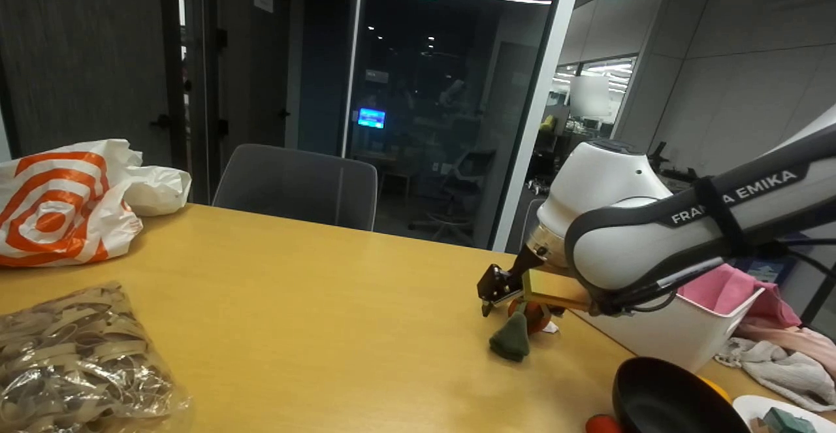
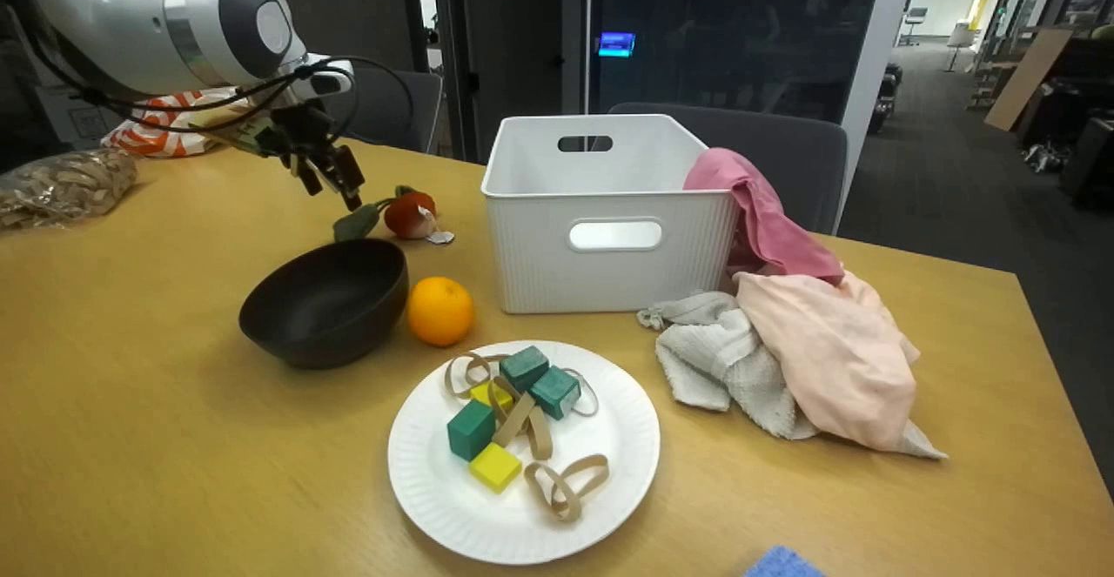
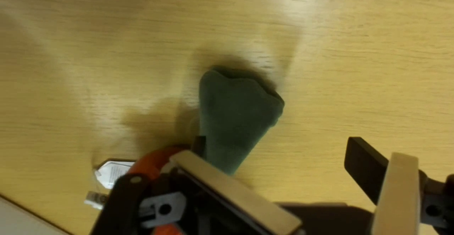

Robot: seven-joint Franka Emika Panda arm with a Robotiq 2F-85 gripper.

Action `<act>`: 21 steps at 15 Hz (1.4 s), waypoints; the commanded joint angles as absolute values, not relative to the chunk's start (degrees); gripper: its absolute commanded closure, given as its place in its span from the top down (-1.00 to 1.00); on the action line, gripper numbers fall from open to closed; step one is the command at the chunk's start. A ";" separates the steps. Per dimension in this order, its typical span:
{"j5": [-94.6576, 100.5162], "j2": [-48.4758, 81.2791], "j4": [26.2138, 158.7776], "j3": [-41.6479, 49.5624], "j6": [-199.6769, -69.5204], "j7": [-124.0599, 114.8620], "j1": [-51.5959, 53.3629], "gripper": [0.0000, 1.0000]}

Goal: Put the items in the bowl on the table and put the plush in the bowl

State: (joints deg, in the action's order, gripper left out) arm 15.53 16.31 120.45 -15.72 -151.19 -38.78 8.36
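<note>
On the yellow-tan table [image 2: 130, 438] lies the plush, its grey-green part [image 3: 234, 118] and red part [image 2: 409, 214] both showing. My gripper [image 3: 282, 155] is open above it and grips nothing. In the wrist view the left finger pad [image 3: 234, 192] covers much of the red part, while the right pad [image 3: 397, 192] is over bare wood; contact cannot be told. In both exterior views the black bowl [image 2: 326, 303] stands upright near the plush, with nothing seen inside. Rounded items sit beside the bowl: an orange one [image 2: 441, 311] and a red one [image 1: 602, 424].
A white bin [image 2: 557, 268] stands close to the plush, a pink cloth [image 2: 766, 211] over its edge. Pale cloths [image 2: 818, 351] lie beside it. A paper plate [image 2: 418, 473] carries blocks and bands. A bag of bands [image 1: 78, 368] and a shopping bag [image 1: 72, 211] are farther off.
</note>
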 commanded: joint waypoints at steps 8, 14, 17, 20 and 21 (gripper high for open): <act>11.76 20.30 110.96 -8.31 -136.82 -36.64 15.87 1.00; 11.67 26.79 103.98 -6.44 -134.12 -39.44 17.90 1.00; 11.61 28.78 102.36 -5.38 -135.08 -39.60 18.62 0.48; 11.13 29.25 101.83 -4.72 -135.97 -39.68 18.91 0.02; 11.16 29.20 101.83 -4.50 -136.11 -39.79 19.06 -0.11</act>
